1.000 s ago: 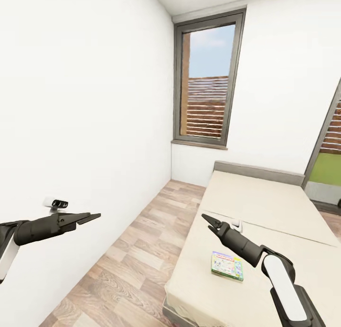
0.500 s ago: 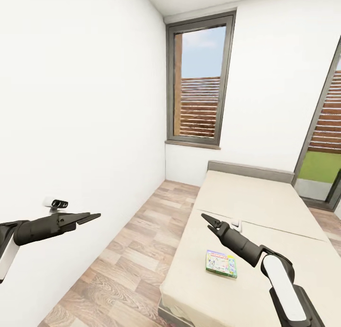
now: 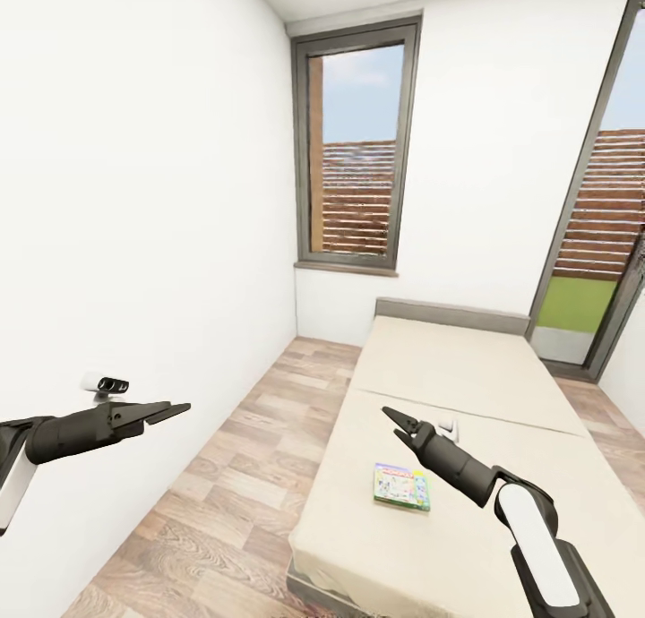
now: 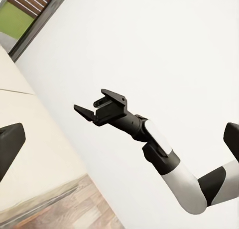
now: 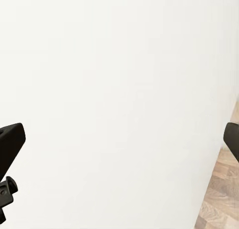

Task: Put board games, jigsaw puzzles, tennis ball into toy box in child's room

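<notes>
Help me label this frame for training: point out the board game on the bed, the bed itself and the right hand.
board game (image 3: 401,486), head view, middle of its printed lid.
bed (image 3: 448,367), head view, bare mattress top.
right hand (image 3: 391,417), head view, between its fingertips.

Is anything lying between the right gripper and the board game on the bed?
Nothing visible does. The board game lies flat on the bare bed, alone near its left edge. The right gripper hangs above it with jaws open and empty, apart from the box. Only clear air and bare mattress show between them.
</notes>
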Tool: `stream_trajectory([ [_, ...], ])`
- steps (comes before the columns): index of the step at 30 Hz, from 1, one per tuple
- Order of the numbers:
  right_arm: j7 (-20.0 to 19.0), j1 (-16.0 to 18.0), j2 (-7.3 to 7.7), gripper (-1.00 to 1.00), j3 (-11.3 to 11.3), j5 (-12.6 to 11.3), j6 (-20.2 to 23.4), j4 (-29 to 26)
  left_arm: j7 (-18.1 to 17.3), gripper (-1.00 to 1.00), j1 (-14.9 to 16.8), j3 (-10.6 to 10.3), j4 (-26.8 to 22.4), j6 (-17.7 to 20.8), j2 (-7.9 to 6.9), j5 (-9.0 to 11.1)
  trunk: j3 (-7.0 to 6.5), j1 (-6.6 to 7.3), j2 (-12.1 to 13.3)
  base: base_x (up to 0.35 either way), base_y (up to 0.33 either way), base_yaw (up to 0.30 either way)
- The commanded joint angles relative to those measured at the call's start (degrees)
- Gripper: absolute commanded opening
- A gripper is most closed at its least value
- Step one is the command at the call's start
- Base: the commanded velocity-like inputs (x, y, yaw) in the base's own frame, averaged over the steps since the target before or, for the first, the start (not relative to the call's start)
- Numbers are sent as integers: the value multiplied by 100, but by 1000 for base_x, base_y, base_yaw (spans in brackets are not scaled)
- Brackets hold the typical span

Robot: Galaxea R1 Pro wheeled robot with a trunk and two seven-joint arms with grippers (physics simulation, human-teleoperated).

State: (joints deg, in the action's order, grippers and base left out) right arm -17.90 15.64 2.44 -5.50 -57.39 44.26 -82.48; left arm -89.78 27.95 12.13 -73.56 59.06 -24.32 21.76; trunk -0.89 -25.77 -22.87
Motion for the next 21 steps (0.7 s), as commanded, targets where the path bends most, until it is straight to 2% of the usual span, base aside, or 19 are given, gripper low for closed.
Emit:
stream_trajectory([
  [1, -29, 2, 0, 100, -11, 10, 30, 9, -22, 100, 0, 0, -1, 61, -2, -3, 9, -1, -5, -83, 0, -176],
  [21, -56, 3, -3, 100, -4, 13, -203, 91, -22, 100, 0, 0, 0, 65, -9, 3, 137, -1, -5, -4, 2, -178],
])
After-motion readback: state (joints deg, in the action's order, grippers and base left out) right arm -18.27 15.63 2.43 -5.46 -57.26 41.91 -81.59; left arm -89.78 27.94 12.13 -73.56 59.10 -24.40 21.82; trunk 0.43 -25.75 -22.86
